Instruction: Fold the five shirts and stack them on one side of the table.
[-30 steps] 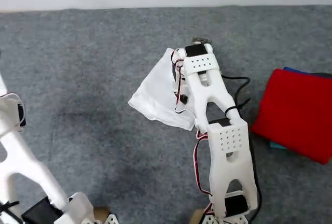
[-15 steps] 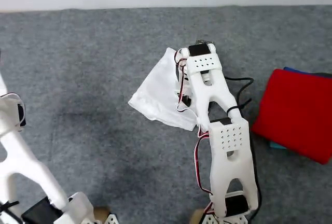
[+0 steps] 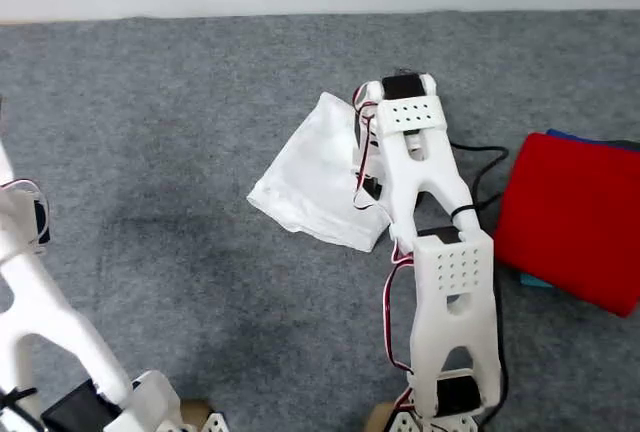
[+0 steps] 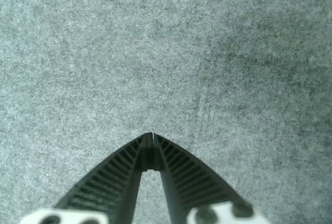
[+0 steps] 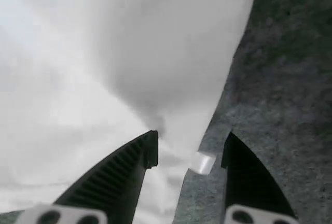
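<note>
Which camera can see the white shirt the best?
The high view: the white shirt lies there nearly whole, one edge under the right arm. The right wrist view has a close patch at the right gripper.

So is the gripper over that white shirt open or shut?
Open. In the right wrist view the right gripper has its two fingers apart, with the edge of the white shirt between them.

We find a loose shirt point(image 3: 315, 177) near the middle of the table point(image 3: 180, 112), with the right gripper point(image 5: 190, 136) over its right edge. Well to its right, a folded shirt point(image 3: 570, 217) lies on what may be others. The left gripper point(image 4: 153, 136) hangs over the table's left side.
</note>
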Available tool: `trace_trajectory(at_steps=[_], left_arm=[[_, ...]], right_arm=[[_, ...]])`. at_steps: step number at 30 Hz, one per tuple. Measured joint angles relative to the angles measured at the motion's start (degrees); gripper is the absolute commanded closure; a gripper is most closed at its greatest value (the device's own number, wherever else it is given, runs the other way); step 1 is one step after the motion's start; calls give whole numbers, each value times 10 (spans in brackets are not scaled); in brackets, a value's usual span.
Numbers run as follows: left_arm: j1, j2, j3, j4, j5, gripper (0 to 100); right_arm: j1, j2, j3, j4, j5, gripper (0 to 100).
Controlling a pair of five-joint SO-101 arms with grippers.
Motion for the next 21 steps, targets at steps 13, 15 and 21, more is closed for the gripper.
trace_trajectory(at_steps=[13, 15, 21], left_arm=[[0, 0, 0, 0, 0, 984], [0, 0, 0, 0, 0, 984], [0, 0, 0, 0, 0, 984]], right_arm=[[-12, 61, -1, -84, 0, 780], [-18, 61, -1, -91, 0, 780], [-26, 61, -1, -98, 0, 782]])
